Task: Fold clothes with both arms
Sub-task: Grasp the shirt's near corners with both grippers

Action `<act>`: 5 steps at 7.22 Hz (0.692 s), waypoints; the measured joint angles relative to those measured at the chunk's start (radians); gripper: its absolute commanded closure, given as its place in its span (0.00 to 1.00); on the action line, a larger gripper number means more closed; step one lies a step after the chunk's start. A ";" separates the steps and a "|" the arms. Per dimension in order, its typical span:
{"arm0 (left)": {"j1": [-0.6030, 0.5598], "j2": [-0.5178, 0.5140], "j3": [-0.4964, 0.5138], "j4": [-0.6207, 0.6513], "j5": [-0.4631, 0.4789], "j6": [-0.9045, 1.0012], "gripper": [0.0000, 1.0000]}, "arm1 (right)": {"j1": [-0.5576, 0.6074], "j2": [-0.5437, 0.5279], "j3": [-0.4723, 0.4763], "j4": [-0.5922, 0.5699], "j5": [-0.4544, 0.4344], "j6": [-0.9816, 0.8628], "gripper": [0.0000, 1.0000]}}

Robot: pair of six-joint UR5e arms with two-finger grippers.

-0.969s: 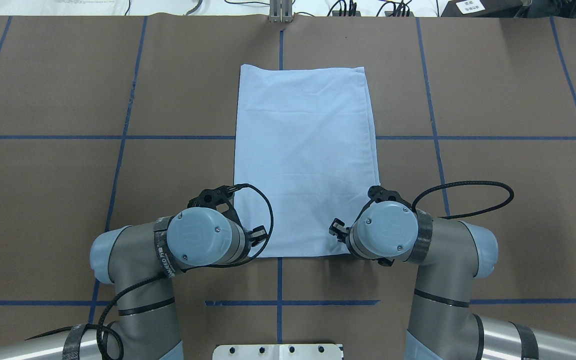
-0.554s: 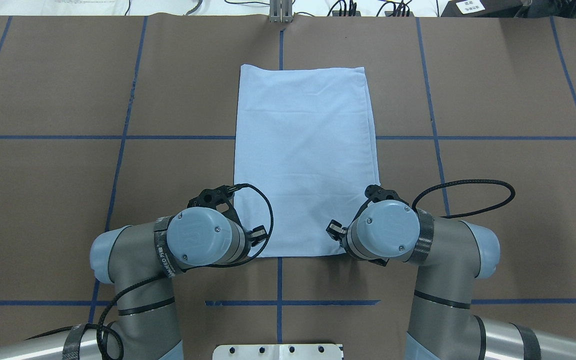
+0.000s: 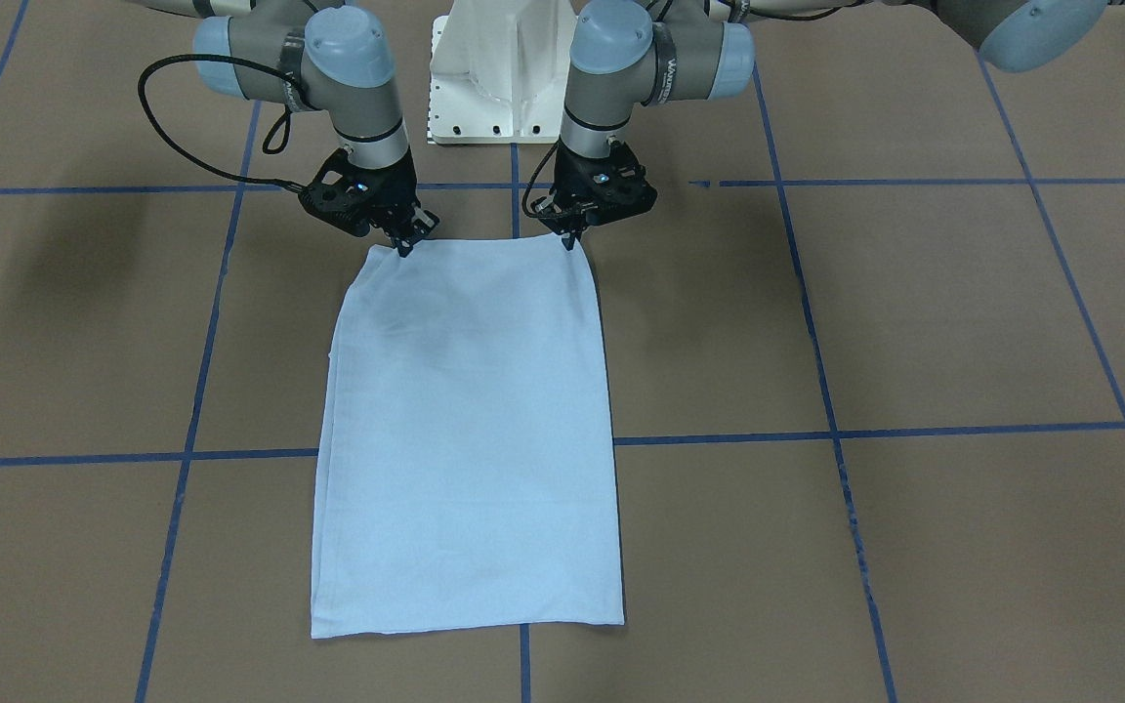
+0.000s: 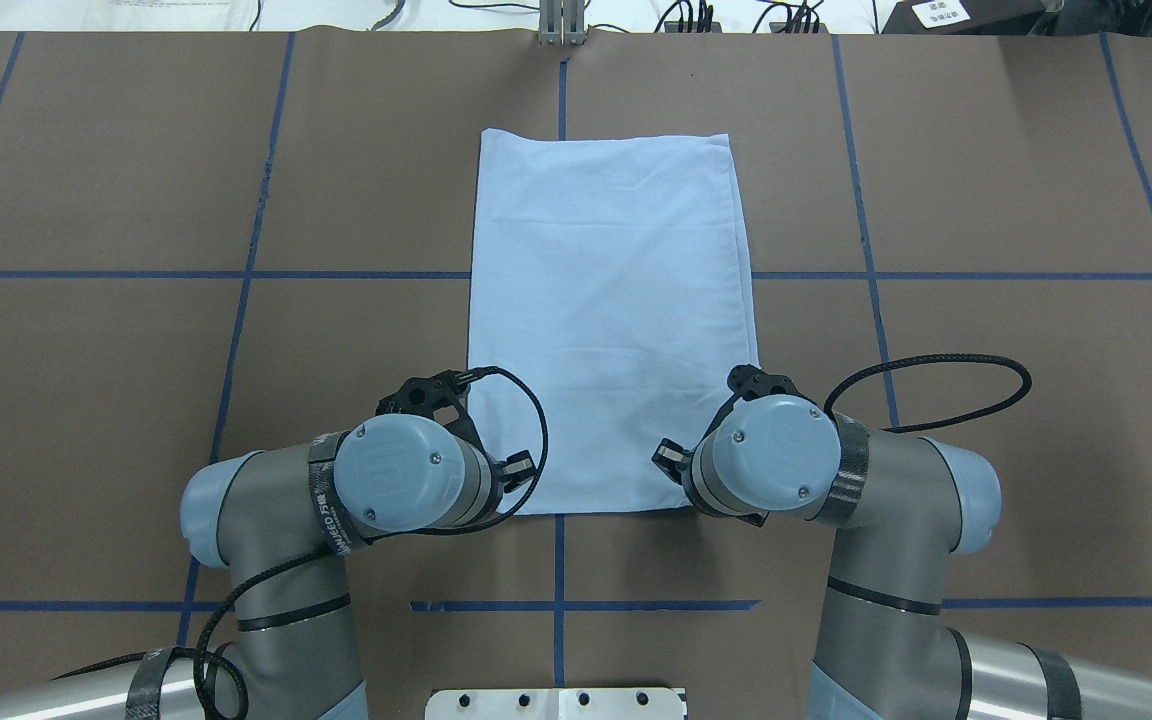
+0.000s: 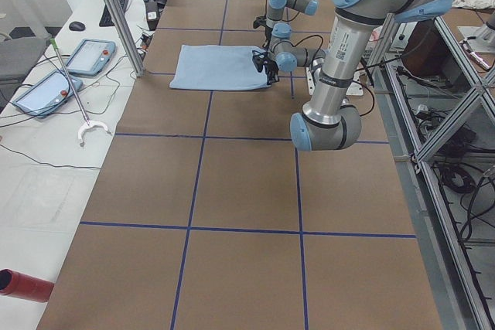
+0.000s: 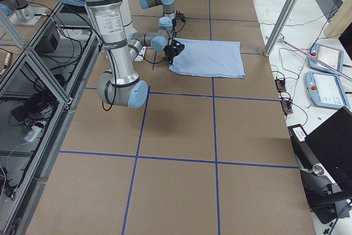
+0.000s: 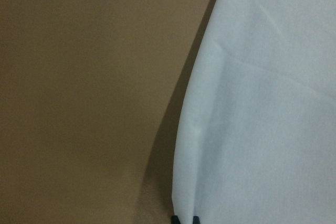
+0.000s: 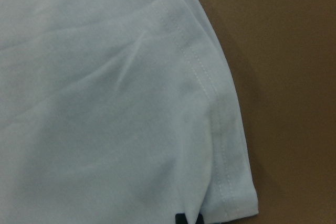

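The pale blue T-shirt [image 3: 470, 430] lies folded into a long narrow rectangle on the brown table [image 3: 914, 322], its print and collar hidden. In the front-facing view my left gripper [image 3: 570, 240] pinches the shirt's corner nearest the robot on that view's right. My right gripper [image 3: 404, 246] pinches the matching corner on that view's left. Overhead, both wrists cover the grippers at the shirt's [image 4: 611, 300] near edge. The left wrist view shows dark fingertips [image 7: 185, 219] together at the cloth's [image 7: 262, 103] edge. In the right wrist view the fingertips [image 8: 189, 217] close on a stitched hem [image 8: 210, 93].
The white pedestal base [image 3: 499, 68] stands just behind the grippers. Blue tape lines [image 4: 236, 274] grid the table. A metal post [image 4: 561, 25] stands at the far edge. Side benches hold tablets [image 5: 89, 56] and a red cylinder [image 5: 23, 284].
The right wrist has shifted slightly inward and away from the robot's base, nudging the shirt's near right corner a little. The left arm has stayed put.
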 measured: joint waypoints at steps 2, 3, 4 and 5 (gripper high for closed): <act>0.000 0.000 0.000 -0.003 0.000 0.000 1.00 | 0.007 0.001 -0.001 0.000 -0.001 0.001 0.00; 0.000 -0.001 0.000 -0.003 0.001 0.000 1.00 | 0.009 0.001 -0.001 0.000 -0.001 0.002 0.00; 0.000 -0.001 0.000 -0.003 0.001 0.000 1.00 | 0.011 0.002 -0.003 0.000 -0.001 0.002 0.00; 0.000 -0.001 -0.001 -0.003 0.001 -0.001 1.00 | 0.011 0.002 -0.006 0.000 -0.001 0.003 0.00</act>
